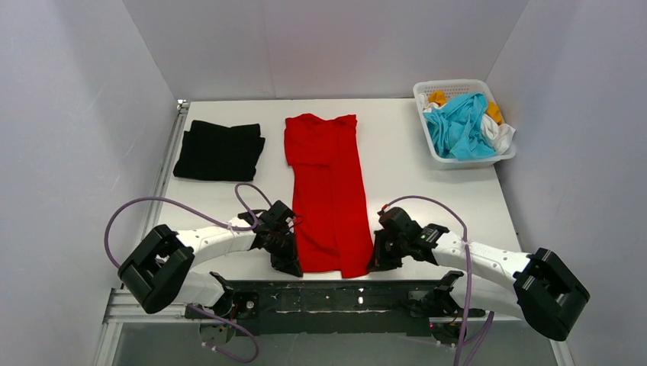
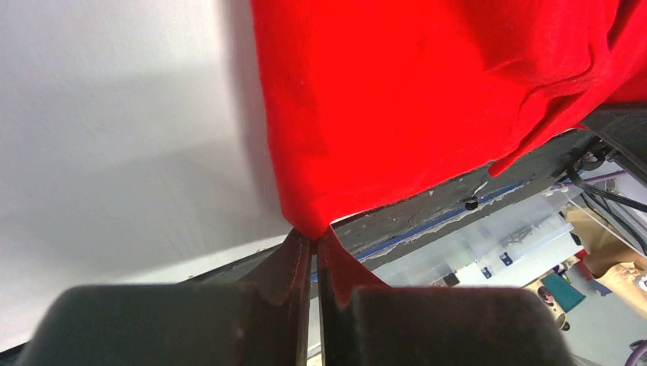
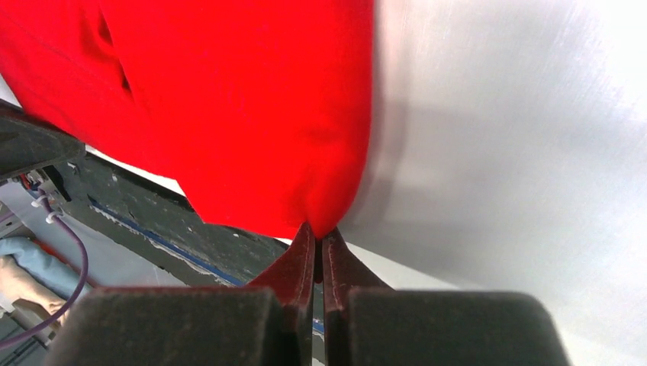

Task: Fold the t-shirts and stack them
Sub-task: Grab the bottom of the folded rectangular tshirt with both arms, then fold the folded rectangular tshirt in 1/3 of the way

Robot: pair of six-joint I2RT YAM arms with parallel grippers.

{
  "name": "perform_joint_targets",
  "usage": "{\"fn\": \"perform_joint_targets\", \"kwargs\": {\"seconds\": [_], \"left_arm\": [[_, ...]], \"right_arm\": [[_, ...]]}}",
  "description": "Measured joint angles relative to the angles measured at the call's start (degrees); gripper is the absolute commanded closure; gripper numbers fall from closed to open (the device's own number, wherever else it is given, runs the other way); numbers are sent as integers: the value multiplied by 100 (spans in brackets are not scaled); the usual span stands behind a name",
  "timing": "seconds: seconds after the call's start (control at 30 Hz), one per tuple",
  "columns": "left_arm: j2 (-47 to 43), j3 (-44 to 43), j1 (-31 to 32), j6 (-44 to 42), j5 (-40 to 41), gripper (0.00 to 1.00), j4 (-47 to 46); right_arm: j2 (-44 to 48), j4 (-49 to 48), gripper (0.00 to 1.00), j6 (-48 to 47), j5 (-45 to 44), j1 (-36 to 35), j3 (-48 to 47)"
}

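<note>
DESK: Left pincer (image 2: 314, 236) at the near edge: what has it got?

PHOTOGRAPHER: Its jaws are pressed together with barely a slit between them, nipping the near-left hem corner of the red t-shirt (image 1: 328, 191). In the left wrist view the cloth peaks up out of the fingertips (image 2: 286, 263).

DESK: And where does the shirt lie?

PHOTOGRAPHER: In the middle of the white surface (image 1: 435, 206), folded lengthwise into a long strip. The collar end points away from the arms and the hem sits at the near edge. On the other hem corner the right pincer (image 3: 319, 232) is likewise clamped, with red cloth bunched at its tips.

DESK: How will it handle?

PHOTOGRAPHER: Light and limp, by the look of it. It has no stiffness, so anything not held will sag and trail. The strip is several layers thick, and thin knit can slide over itself, so a corner pinch may carry only some of them. The two hem corners look the right hold, one each side, raised level so the strip folds towards the collar without skewing.

DESK: Rest of the scene?

PHOTOGRAPHER: At far left a black t-shirt (image 1: 219, 150) lies folded into a flat rectangle, well apart from the red one. At far right a white basket (image 1: 469, 162) holds a cyan t-shirt (image 1: 458, 126), heaped unfolded over white cloth (image 1: 501, 137) and orange-yellow cloth (image 1: 437, 97).
</note>
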State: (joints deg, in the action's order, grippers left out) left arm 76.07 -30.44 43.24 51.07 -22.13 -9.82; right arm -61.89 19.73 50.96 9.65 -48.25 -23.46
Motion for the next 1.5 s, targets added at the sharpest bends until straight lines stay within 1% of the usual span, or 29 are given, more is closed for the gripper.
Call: {"fn": "perform_joint_targets", "kwargs": {"seconds": [0.2,0.3,0.5,0.7,0.83,0.93,1.03,1.1,1.3,1.5], "left_arm": [[-31,-24,0,-149,-2,100,57],[-363,118,0,-249,98,100,229],[-1217,297,2,-424,282,100,647],[-1552,262,7,-391,205,100,741],[-1576,11,9,-350,306,100,789],[-1287,-407,-37,-350,407,100,785],[-861,-922,-179,-400,518,100,756],[-579,-1261,-372,-461,610,100,763],[334,-2319,-1226,-717,691,100,909],[1491,-3620,-1790,-1012,804,100,1130]], "right_arm": [[4,2,99,-11,68,2,0],[140,114,99,13,153,2,0],[697,219,99,105,455,2,0],[844,417,99,173,595,2,-98],[846,540,99,188,546,2,-448],[632,702,99,138,431,28,-968],[195,767,99,44,245,186,-1613],[-120,769,99,-39,72,387,-1985],[-1082,885,99,-376,-459,1051,-3115],[-2092,890,99,-710,-522,1650,-4170]]}}
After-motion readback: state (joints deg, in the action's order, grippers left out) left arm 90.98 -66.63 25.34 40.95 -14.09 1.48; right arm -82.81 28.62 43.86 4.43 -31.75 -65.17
